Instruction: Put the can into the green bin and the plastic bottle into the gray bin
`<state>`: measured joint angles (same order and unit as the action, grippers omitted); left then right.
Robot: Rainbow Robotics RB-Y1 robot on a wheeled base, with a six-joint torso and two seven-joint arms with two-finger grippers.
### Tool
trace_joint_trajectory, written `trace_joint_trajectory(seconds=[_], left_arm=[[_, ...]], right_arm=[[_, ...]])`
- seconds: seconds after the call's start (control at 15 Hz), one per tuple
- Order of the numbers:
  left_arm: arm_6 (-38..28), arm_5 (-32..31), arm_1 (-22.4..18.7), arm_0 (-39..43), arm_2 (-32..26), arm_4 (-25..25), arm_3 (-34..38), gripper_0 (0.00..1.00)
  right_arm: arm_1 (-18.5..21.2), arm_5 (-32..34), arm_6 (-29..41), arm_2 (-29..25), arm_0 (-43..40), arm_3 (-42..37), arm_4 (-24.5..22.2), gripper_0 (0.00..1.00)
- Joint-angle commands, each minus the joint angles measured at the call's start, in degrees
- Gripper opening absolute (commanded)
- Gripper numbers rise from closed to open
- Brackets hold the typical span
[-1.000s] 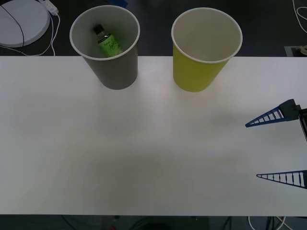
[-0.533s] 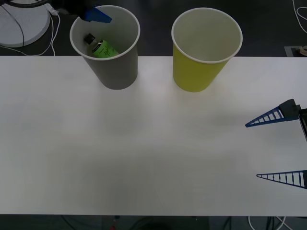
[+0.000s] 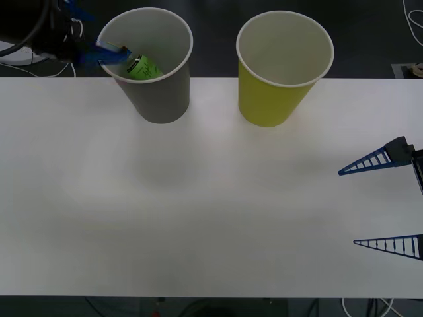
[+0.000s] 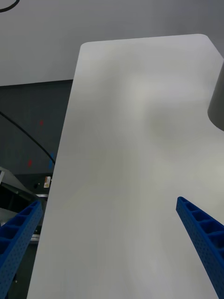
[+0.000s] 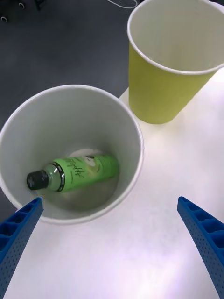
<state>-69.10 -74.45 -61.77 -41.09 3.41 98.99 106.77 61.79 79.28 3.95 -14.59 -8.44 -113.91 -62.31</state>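
Left gripper (image 3: 99, 54) at the far left corner, just outside the gray bin (image 3: 153, 99) rim, jaws wide and holding nothing. Gray bin stands upright at the far edge of the bench (image 3: 198, 211); the plastic bottle (image 5: 77, 173) lies on its side on the bin floor, black cap pointing toward the left gripper. Green bin (image 3: 274, 99) upright just beside it, apart, nothing visible inside. Right gripper (image 3: 382, 203) hovers at the bench's right edge, well apart from both bins, jaws wide, unloaded. White round object (image 3: 20, 56) and cables on floor beyond the far left corner.

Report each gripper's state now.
Left gripper: open, empty, beside the gray bin.
Right gripper: open, empty, over the table.
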Motion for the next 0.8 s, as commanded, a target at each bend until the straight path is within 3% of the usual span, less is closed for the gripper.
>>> trace_joint_trajectory(seconds=[0.07,0.47,0.8], left_arm=[[2.5,0.0,-0.1,6.9,-5.6,-3.9,2.7,1.0],[13.4,0.0,-0.2,20.1,-15.0,-15.4,4.6,1.0],[27.8,0.0,-0.3,26.6,-17.3,-20.2,4.8,1.0]], right_arm=[[0.0,0.0,0.0,0.0,0.0,0.0,0.0,1.0],[0.0,0.0,0.0,0.0,0.0,0.0,0.0,1.0],[0.0,0.0,0.0,0.0,0.0,0.0,0.0,1.0]])
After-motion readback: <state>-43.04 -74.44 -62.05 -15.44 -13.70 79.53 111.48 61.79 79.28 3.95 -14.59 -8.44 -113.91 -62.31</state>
